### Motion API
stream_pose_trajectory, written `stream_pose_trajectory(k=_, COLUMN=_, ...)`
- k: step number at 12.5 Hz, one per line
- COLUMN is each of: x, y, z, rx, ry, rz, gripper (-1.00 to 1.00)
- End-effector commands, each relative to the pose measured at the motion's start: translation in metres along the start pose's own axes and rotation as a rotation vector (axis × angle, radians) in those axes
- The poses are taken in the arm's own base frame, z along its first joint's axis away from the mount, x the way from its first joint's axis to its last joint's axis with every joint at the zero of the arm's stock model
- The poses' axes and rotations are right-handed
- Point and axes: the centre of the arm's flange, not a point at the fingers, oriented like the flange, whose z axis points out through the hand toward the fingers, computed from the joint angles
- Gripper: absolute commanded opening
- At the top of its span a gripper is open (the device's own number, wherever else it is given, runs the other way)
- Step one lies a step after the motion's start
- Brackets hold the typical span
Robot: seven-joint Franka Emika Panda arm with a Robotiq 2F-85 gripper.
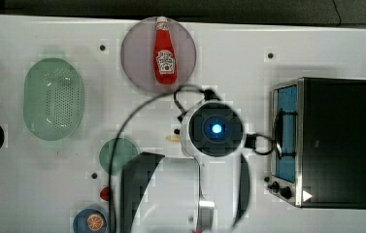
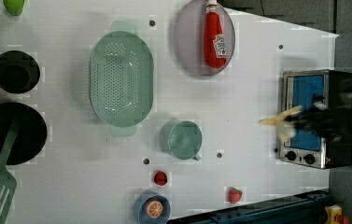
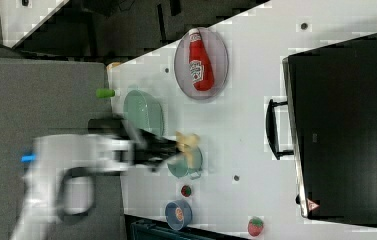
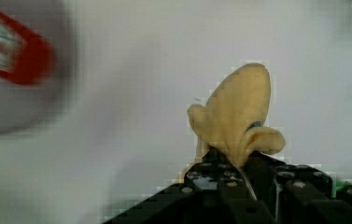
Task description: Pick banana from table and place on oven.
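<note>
- Banana (image 4: 239, 116): clamped at its lobed end between the gripper (image 4: 232, 170) fingers, carried above the worktop (image 1: 248, 53), short of the oven (image 1: 338, 141).
- Step in hand: carry to the oven; height is best kept above the door handle (image 3: 275, 129).
- Room: the oven's black top is bare; the ketchup bottle (image 1: 164, 51) lies well apart.
</note>
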Motion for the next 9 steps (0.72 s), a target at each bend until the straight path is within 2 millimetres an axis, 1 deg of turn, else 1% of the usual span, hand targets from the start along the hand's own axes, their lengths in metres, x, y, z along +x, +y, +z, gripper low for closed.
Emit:
stream_pose_trajectory(k=1, x=-0.003, y=0.002, z=-0.096, rx=0.035, ry=0.025, rz=0.024, gripper=-0.62)
stream_pose_trajectory(k=2, x=0.001, y=0.005, z=-0.116, rx=0.039, ry=0.025, rz=0.035, gripper=-0.62)
stream_pose_trajectory(k=3, x=0.01, y=0.009, z=-0.128, rx=0.044, ry=0.027, rz=0.052, gripper=-0.62)
stream_pose_trajectory(k=4, x=0.023, y=0.016, z=-0.133, rx=0.049, ry=0.026, rz=0.078, gripper=-0.62)
stream_pose_trajectory(k=6, x=0.06, y=0.042, z=-0.128, rx=0.053, ry=0.014, rz=0.128, gripper=-0.62)
stream_pose_trajectory(k=8, x=0.102, y=0.08, z=-0.114, rx=0.046, ry=-0.009, rz=0.123, gripper=-0.62)
stream_pose_trajectory(k=9, x=0.123, y=0.102, z=-0.102, rx=0.036, ry=-0.026, rz=0.114, gripper=-0.62)
